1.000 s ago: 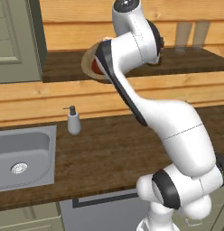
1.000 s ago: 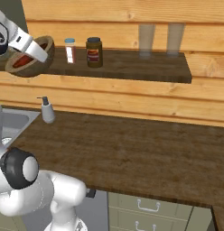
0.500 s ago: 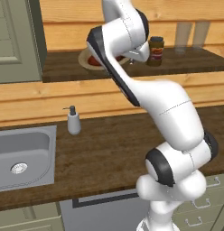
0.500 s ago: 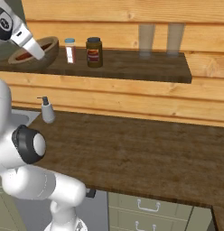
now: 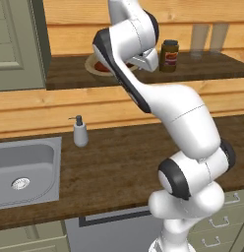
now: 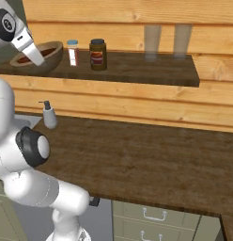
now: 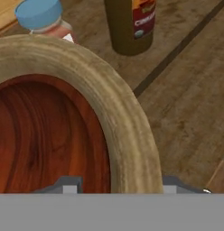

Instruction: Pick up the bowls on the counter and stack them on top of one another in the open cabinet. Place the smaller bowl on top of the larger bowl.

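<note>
Hand (image 7: 117, 184) has drawn back from the stacked bowls (image 7: 86, 113).

My arm (image 5: 178, 118) is built of glossy white rounded shells, thick and bulbous along each link, with a smooth plastic-looking sheen. Between the shells sit dark charcoal joint rings: one wide black band shows at the lower elbow (image 5: 172, 178), a further dark ring at its far side, and another dark collar wraps the upper joint (image 5: 152, 24) near my wrist. In the right base view a round black cap with a pale grey centre (image 6: 35, 147) marks a joint on my lower body, and a second dark disc (image 6: 6, 24) sits at the wrist, from which a white tapered housing (image 6: 28, 46) extends.
</note>
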You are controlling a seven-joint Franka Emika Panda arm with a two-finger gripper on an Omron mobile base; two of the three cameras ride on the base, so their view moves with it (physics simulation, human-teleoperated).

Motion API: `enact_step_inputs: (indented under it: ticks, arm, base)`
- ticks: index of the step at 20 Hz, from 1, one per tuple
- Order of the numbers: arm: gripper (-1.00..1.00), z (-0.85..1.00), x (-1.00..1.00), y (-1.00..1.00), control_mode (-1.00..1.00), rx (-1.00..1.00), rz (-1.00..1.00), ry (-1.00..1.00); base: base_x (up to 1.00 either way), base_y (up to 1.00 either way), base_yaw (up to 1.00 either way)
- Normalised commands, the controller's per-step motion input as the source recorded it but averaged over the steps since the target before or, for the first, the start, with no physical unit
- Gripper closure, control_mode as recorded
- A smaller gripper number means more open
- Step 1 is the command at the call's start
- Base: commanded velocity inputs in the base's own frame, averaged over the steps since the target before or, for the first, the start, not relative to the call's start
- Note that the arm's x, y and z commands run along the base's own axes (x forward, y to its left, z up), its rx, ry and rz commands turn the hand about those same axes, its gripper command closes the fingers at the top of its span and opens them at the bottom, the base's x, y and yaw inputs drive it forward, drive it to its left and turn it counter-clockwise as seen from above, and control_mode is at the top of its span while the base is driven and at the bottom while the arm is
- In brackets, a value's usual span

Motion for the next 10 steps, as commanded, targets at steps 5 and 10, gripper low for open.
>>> enact_step_inputs:
  ticks: [5,10]
  arm:
    - [1.0,-0.12,0.0,0.0,-1.0,0.16,0.01,-0.21]
    - [1.0,0.01,0.15,0.0,-1.0,0.08,0.0,-0.01]
  base:
    - [0.0,0.0,0.0]
    - [0.0,0.0,0.0]
